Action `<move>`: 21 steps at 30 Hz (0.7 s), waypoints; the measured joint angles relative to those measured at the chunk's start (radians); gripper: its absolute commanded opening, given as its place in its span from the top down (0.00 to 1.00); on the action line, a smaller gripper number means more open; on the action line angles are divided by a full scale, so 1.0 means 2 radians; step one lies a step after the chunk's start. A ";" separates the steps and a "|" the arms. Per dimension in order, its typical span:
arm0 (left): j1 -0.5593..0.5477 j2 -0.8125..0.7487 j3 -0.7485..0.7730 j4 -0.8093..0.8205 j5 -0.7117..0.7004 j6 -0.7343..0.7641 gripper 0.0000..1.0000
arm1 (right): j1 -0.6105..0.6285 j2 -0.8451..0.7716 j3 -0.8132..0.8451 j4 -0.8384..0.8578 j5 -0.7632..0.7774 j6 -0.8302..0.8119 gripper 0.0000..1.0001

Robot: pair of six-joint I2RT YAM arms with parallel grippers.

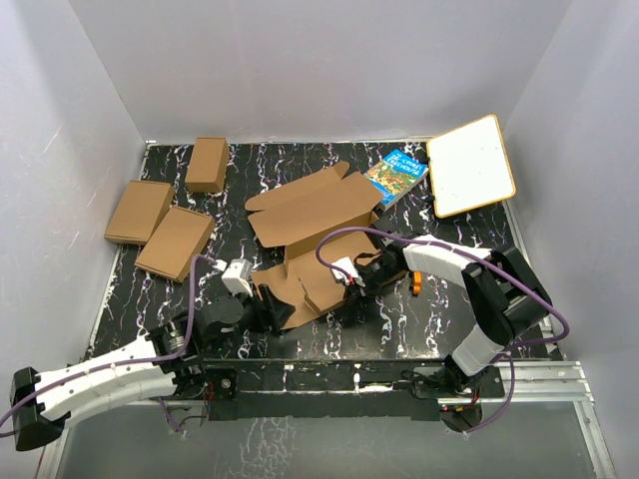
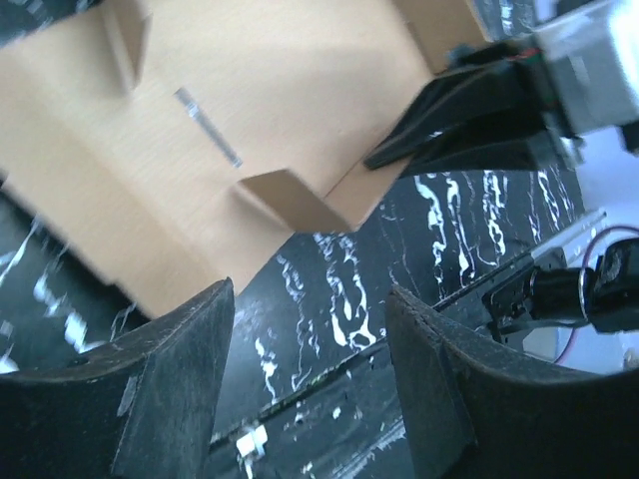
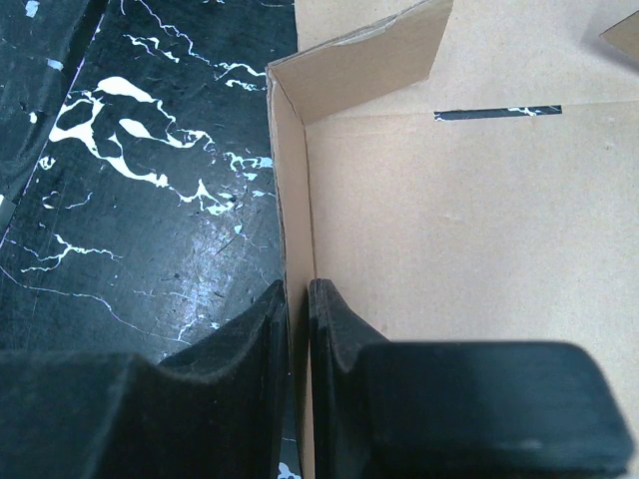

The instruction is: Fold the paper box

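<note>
The paper box (image 1: 312, 212) lies partly folded in the middle of the black marbled table, its lid panel spread toward the back. One side wall (image 3: 298, 200) stands upright, and my right gripper (image 3: 299, 289) is shut on it, one finger inside and one outside. From above, the right gripper (image 1: 351, 276) sits at the box's near right edge. My left gripper (image 2: 310, 289) is open over bare table, just off the box's near corner (image 2: 300, 205), with nothing between its fingers. In the top view the left gripper (image 1: 274, 307) is at the box's near left edge.
Three smaller folded brown boxes (image 1: 208, 163) (image 1: 139, 211) (image 1: 176, 242) lie at the back left. A blue book (image 1: 397, 176) and a white board (image 1: 470, 165) are at the back right. A small orange object (image 1: 415, 283) sits by the right arm. White walls enclose the table.
</note>
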 measured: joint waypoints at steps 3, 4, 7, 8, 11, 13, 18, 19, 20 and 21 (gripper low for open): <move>0.005 -0.013 0.015 -0.085 -0.009 -0.072 0.35 | 0.000 0.000 0.000 0.000 0.000 0.000 0.82; 0.007 -0.011 0.015 -0.103 -0.010 -0.091 0.35 | 0.000 0.000 0.000 0.000 0.000 0.000 0.82; 0.018 0.020 0.016 -0.137 -0.010 -0.131 0.31 | 0.000 0.000 0.000 0.000 0.000 0.000 0.82; 0.024 0.036 0.016 -0.143 -0.009 -0.140 0.31 | 0.000 0.000 0.000 0.000 0.000 0.000 0.82; 0.061 0.087 0.023 -0.155 -0.002 -0.154 0.30 | 0.000 0.000 0.000 0.000 0.000 0.000 0.82; 0.096 0.113 0.024 -0.149 0.009 -0.153 0.34 | 0.000 0.000 0.000 0.000 0.000 0.000 0.82; 0.161 0.131 0.006 -0.065 0.041 -0.141 0.67 | 0.000 0.000 0.000 0.000 0.000 0.000 0.82; 0.167 0.136 0.002 -0.050 0.046 -0.140 0.69 | 0.001 0.000 0.000 0.000 0.000 0.000 0.82; 0.173 0.147 0.000 -0.031 0.054 -0.136 0.70 | 0.001 0.000 0.000 0.000 0.000 0.000 0.82; 0.176 0.160 0.000 -0.015 0.061 -0.134 0.73 | 0.001 0.000 0.000 0.000 0.000 0.000 0.82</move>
